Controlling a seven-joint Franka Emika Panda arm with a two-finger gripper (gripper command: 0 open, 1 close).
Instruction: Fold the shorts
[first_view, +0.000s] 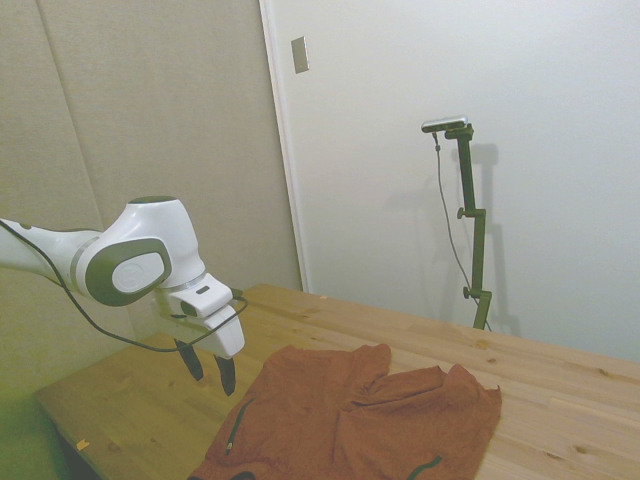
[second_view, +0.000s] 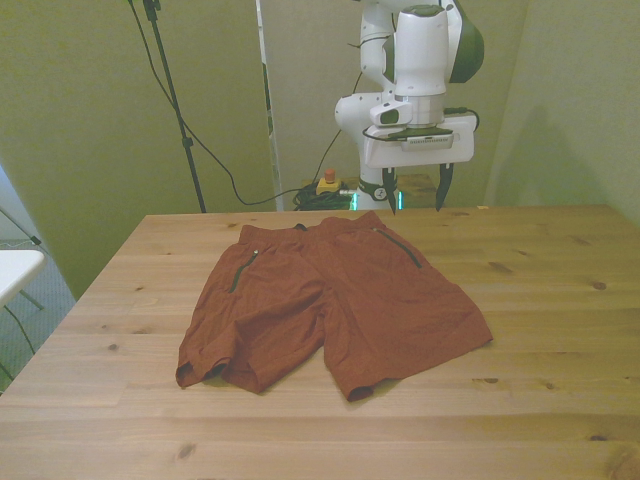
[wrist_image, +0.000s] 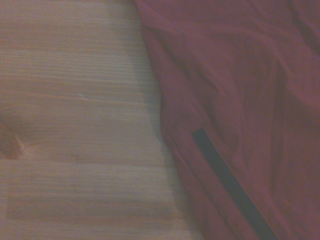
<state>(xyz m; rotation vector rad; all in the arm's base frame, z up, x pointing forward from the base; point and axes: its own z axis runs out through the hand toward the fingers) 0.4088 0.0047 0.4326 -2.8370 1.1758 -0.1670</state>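
The shorts (wrist_image: 240, 100) lie wrinkled on the wooden worktop (wrist_image: 75, 110), their edge running down across the grain. A dark zipper (wrist_image: 227, 182) slants along the fabric just inside that edge. The picture is soft and slightly blurred.

Rust-orange fabric shorts (second_view: 335, 300) lie flat on the light wooden table (second_view: 540, 330), about mid-table. Waistband faces the table's far edge, both legs toward the near edge. White two-finger gripper (second_view: 412, 189) hangs above the table just behind the shorts' waistband, off the shorts' corner on the front view's right, not touching them.
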